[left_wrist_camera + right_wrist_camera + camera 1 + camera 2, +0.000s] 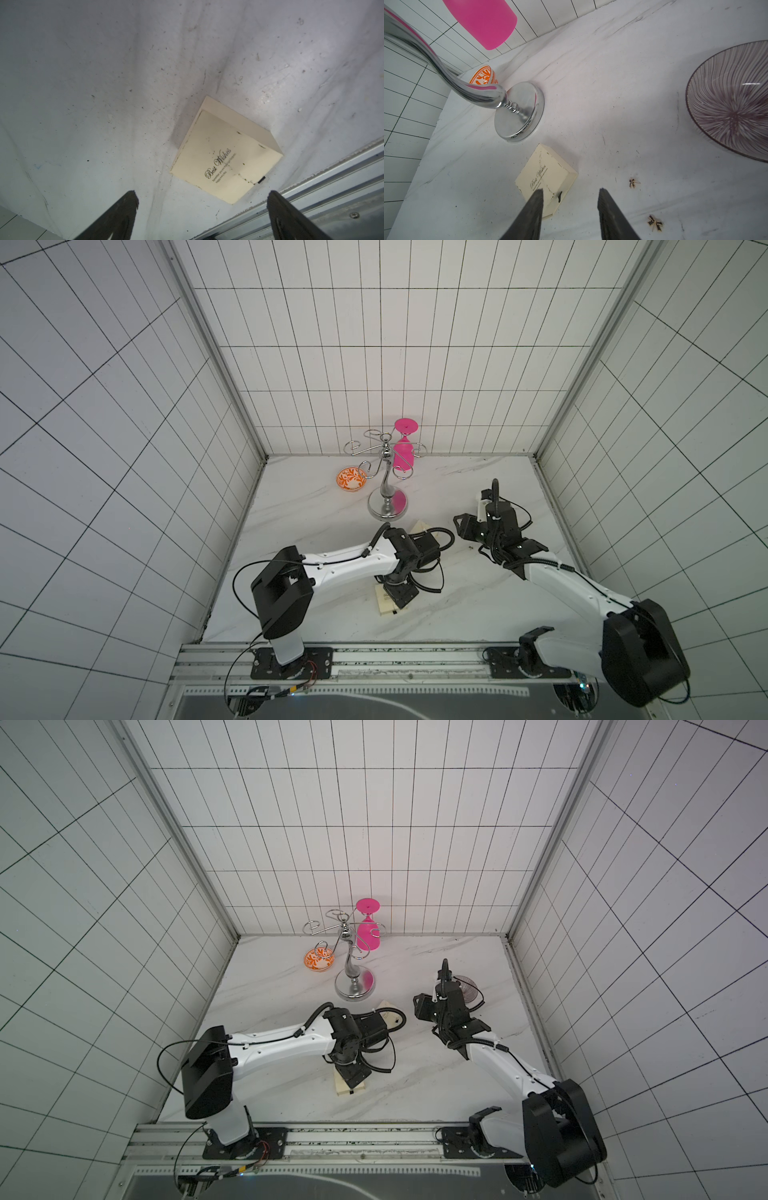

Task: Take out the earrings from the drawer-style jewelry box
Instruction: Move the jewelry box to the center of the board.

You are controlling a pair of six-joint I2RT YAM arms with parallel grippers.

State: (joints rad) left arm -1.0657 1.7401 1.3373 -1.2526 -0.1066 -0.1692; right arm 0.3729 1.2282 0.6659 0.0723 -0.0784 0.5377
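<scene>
Two earrings lie loose on the white marble table. They are bow-shaped, dark with gold edges. The second one lies apart from the first. Both sit between a cream box and a striped bowl, touching neither.

That cream box reads "Best Wishes" and has a black pull tab at one edge. It sits near the round base of a chrome stand and shows in both top views. Cannot tell whether its drawer is out.

The right gripper is partly spread with nothing between its fingers. It hangs over the table by this box, and one finger overlaps the box in the right wrist view.

A second cream box has the same lettering and tab and sits closer to the front rail. The left gripper is spread wide and empty just above it. In both top views it hides part of that box.

A pink glass hangs upside down on the stand. A small orange-patterned dish sits beside the stand, toward the back wall.
</scene>
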